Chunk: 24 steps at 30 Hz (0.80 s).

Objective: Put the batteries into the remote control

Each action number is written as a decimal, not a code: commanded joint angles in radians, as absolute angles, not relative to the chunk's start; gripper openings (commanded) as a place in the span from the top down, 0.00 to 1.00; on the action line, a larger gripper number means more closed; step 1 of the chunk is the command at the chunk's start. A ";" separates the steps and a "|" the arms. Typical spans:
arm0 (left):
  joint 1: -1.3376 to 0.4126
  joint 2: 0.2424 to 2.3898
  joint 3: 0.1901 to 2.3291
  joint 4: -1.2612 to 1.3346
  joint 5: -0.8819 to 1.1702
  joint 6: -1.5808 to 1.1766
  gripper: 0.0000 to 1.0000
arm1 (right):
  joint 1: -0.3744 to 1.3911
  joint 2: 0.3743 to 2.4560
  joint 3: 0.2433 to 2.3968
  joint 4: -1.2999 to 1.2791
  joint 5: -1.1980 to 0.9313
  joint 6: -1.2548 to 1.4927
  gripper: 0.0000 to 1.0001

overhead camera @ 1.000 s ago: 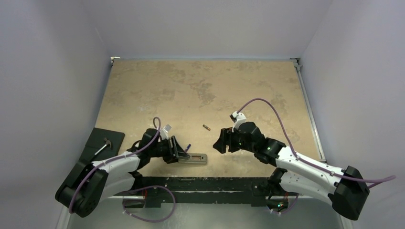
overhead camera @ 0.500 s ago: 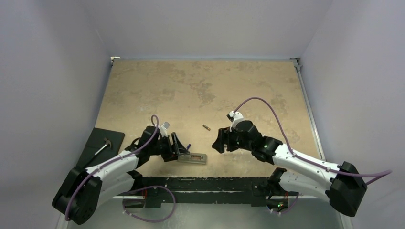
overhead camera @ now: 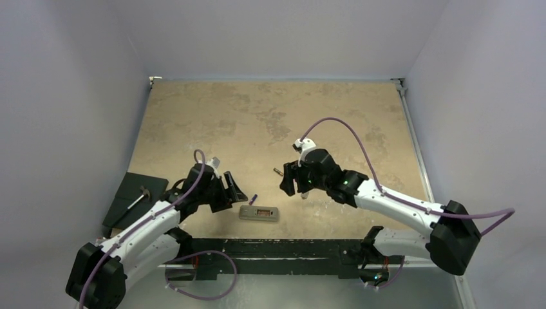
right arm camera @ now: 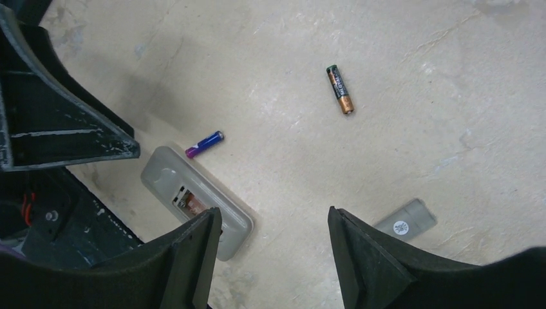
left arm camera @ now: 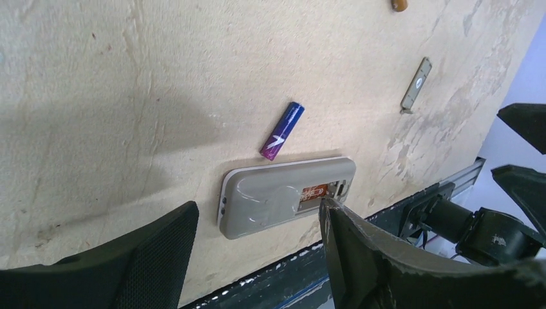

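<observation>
The remote control (overhead camera: pixel 259 213) lies face down near the table's front edge, grey back up, its battery recess open (left arm camera: pixel 286 196) (right arm camera: pixel 193 199). The purple-blue battery (overhead camera: pixel 253 199) lies on the table just beyond it (left arm camera: pixel 282 131) (right arm camera: pixel 204 144). The brown, gold-ended battery (overhead camera: pixel 278 172) lies farther back (right arm camera: pixel 339 89) (left arm camera: pixel 399 5). My left gripper (overhead camera: pixel 233 190) is open and empty, just left of the remote (left arm camera: pixel 257 225). My right gripper (overhead camera: pixel 291 187) is open and empty, hovering just right of the brown battery (right arm camera: pixel 273 225).
A small flat grey cover piece (right arm camera: pixel 405 222) lies right of the remote, also in the left wrist view (left arm camera: pixel 415 84). A black mat (overhead camera: pixel 132 196) with a small tool lies at the left. A black rail (overhead camera: pixel 277 248) runs along the near edge.
My left gripper has drawn back up and left off the remote's left end. My right gripper has moved left and farther back, toward the brown battery. The remote and batteries have stayed put.
</observation>
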<state>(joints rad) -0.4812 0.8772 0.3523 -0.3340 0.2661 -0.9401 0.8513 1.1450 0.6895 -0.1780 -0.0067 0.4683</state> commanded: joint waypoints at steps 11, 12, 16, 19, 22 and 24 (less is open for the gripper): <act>-0.483 0.899 0.517 -0.456 0.222 -0.837 0.32 | 0.848 1.448 0.954 -0.242 0.111 0.280 0.36; -0.483 0.902 0.528 -0.466 0.216 -0.827 0.32 | 0.848 1.476 0.969 -0.248 0.119 0.267 0.37; -0.483 0.913 0.568 -0.496 0.205 -0.786 0.32 | 0.847 1.582 1.033 -0.264 0.130 0.221 0.38; -0.483 0.923 0.594 -0.512 0.211 -0.762 0.32 | 0.845 1.646 1.078 -0.281 0.140 0.192 0.39; -0.482 0.938 0.625 -0.542 0.206 -0.742 0.33 | 0.837 1.702 1.121 -0.305 0.144 0.168 0.42; -0.483 0.943 0.637 -0.560 0.204 -0.734 0.33 | 0.828 1.732 1.144 -0.315 0.139 0.158 0.43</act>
